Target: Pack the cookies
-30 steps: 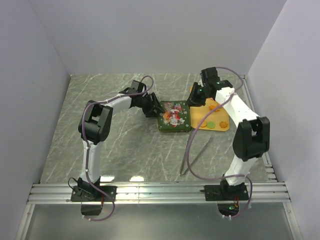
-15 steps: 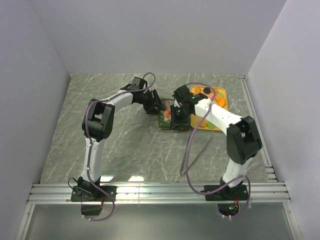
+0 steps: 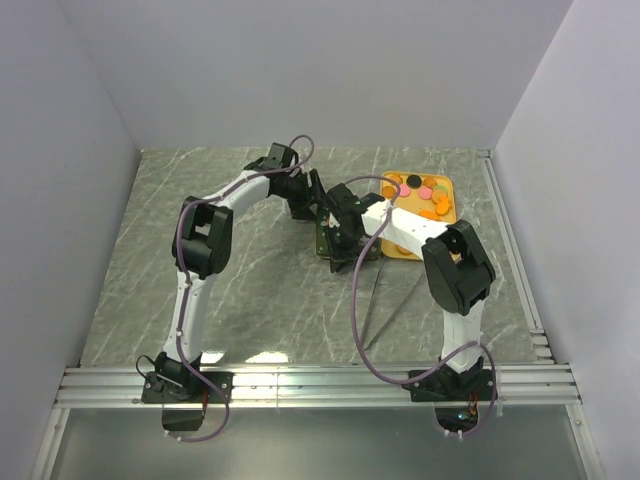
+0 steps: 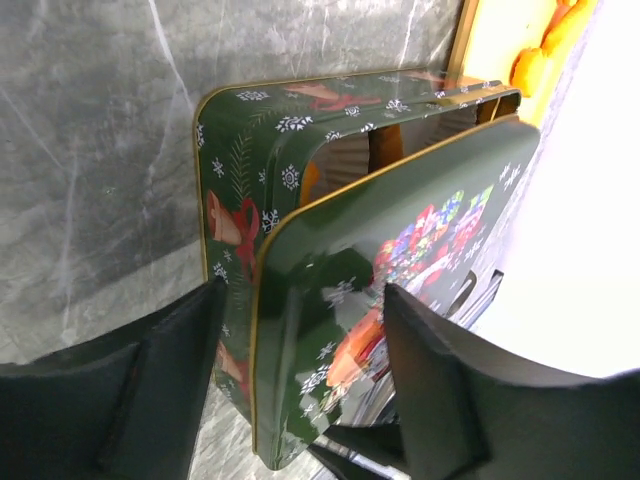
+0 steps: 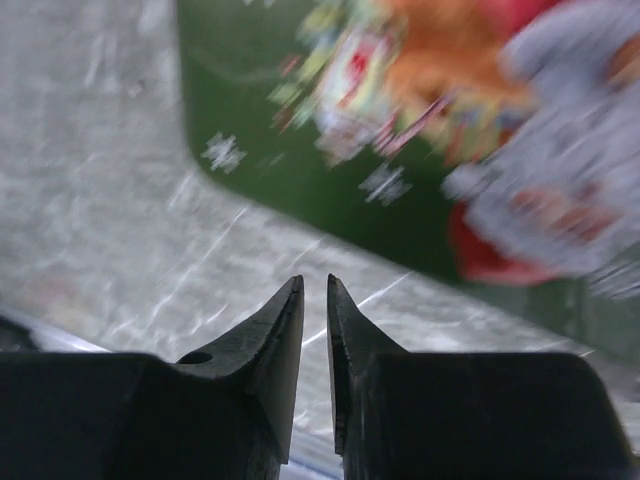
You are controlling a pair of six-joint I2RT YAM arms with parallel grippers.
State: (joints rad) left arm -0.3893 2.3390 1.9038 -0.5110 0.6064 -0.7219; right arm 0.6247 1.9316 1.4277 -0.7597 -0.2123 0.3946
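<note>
The cookies (image 3: 425,190) are small orange, pink, green and dark discs on a yellow tray (image 3: 448,212) at the back right; some orange ones show in the left wrist view (image 4: 545,60). A green Christmas tin (image 3: 323,238) stands left of the tray. Its lid (image 4: 410,220) is tilted up off the base (image 4: 245,150). My left gripper (image 3: 312,208) straddles the lid's near edge (image 4: 305,390), one finger on each side. My right gripper (image 3: 340,238) is shut and empty, low over the table by the tin's corner (image 5: 315,290). The tin's printed face (image 5: 450,120) is blurred there.
The right arm's purple cable (image 3: 368,300) trails over the marble table toward the front. White walls close in the back and both sides. The tray (image 4: 500,40) lies just right of the tin.
My right arm swung from over the tray leftward to the tin's near side. The tin's lid has tipped up, and my left gripper stayed at its left edge.
</note>
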